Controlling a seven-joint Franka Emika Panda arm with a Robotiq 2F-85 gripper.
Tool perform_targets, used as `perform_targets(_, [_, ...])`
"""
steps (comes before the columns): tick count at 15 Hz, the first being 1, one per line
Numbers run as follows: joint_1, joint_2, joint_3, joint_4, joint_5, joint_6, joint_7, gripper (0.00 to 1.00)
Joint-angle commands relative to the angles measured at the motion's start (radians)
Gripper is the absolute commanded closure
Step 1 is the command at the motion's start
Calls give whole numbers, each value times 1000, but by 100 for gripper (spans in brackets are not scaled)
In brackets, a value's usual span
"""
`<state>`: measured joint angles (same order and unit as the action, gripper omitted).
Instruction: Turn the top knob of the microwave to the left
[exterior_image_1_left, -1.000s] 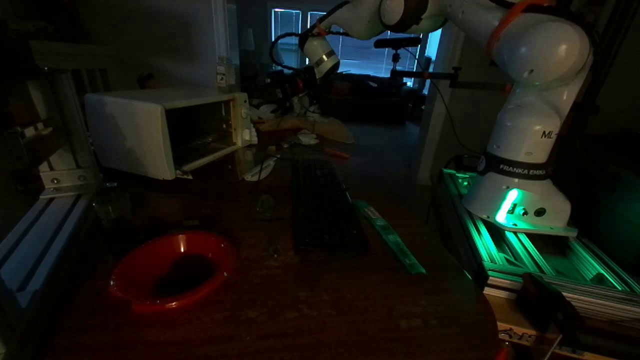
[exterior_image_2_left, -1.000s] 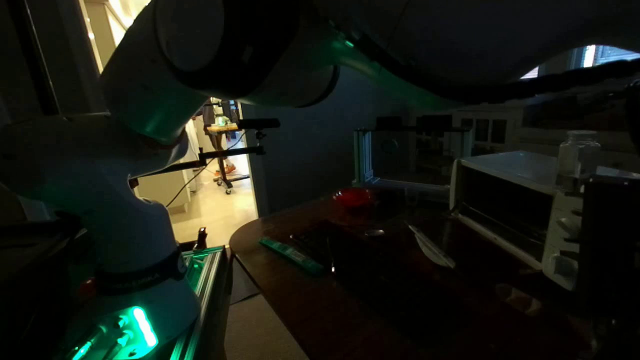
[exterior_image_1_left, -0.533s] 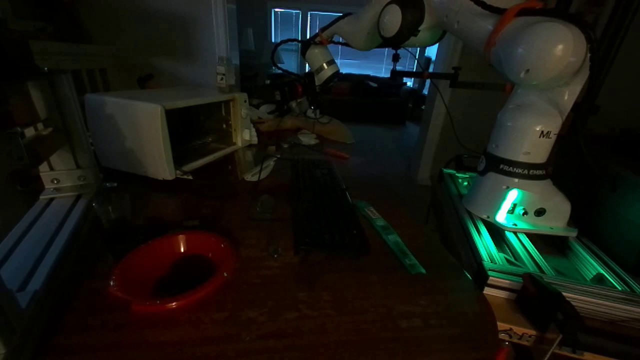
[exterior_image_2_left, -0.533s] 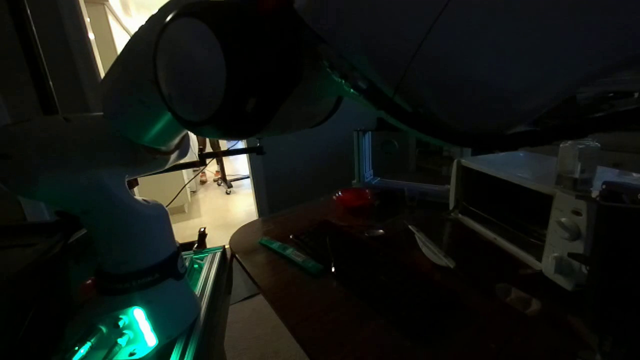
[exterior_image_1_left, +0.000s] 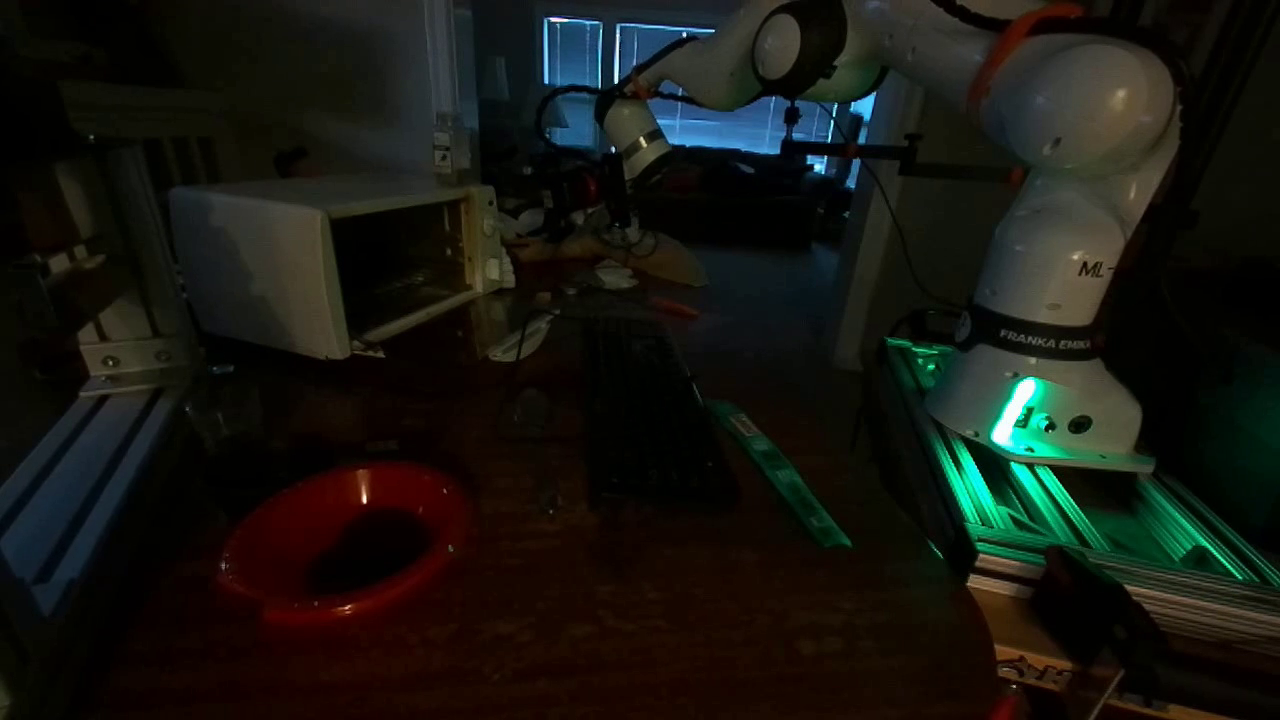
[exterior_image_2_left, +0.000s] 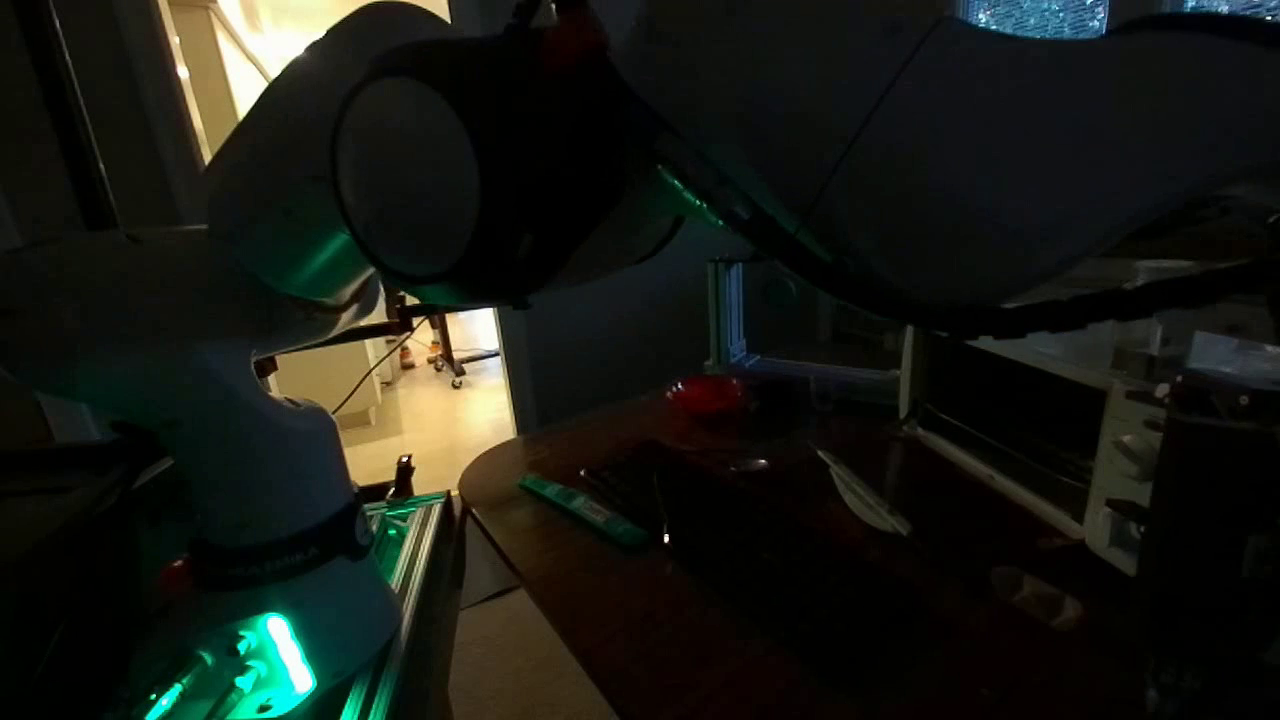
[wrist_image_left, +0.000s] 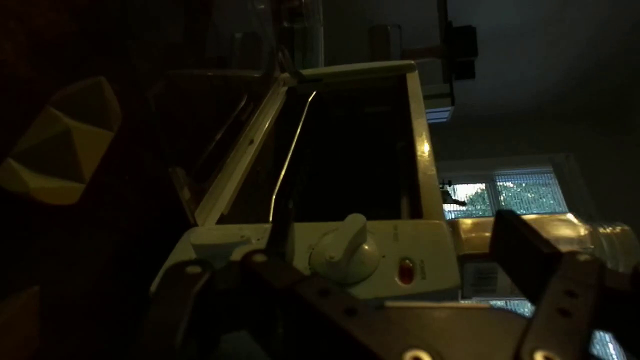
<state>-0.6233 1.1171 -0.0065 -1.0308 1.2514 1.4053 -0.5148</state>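
The white microwave stands at the back left in an exterior view, its front opening dark. Its pale control strip fills the middle of the wrist view, which is turned sideways. The top knob sits by a red light; it also shows in an exterior view. A lower knob is partly hidden by a finger. My gripper is open in front of the strip, with the top knob between its fingers in the picture, nearer the left finger. Whether a finger touches the knob, I cannot tell.
A red bowl, a black keyboard and a green strip lie on the dark table. A pale flat thing lies before the microwave. A faceted pale object lies near it. The scene is very dim.
My arm has come down over the last second. In the last half second, the hand has shifted a little towards the microwave's control strip. The microwave has not moved.
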Motion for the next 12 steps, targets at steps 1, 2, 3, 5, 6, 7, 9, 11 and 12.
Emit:
perform_targets(1, [-6, 52, 31, 35, 27, -14, 13, 0])
perform_targets(2, [-8, 60, 40, 40, 30, -16, 8, 0])
perform_targets(3, [-10, 69, 48, 44, 33, -17, 2, 0])
perform_targets(5, [-18, 82, 67, 53, 49, -20, -19, 0])
perform_targets(6, [-22, 89, 76, 61, 56, -27, -26, 0])
perform_targets(7, [-24, 95, 84, 69, 58, -29, -39, 9])
perform_targets(9, [-29, 106, 97, 87, 64, -36, -51, 25])
perform_targets(11, [-34, 118, 107, 109, 62, -40, -55, 29])
perform_targets(12, [-38, 125, 111, 120, 59, -43, -58, 26])
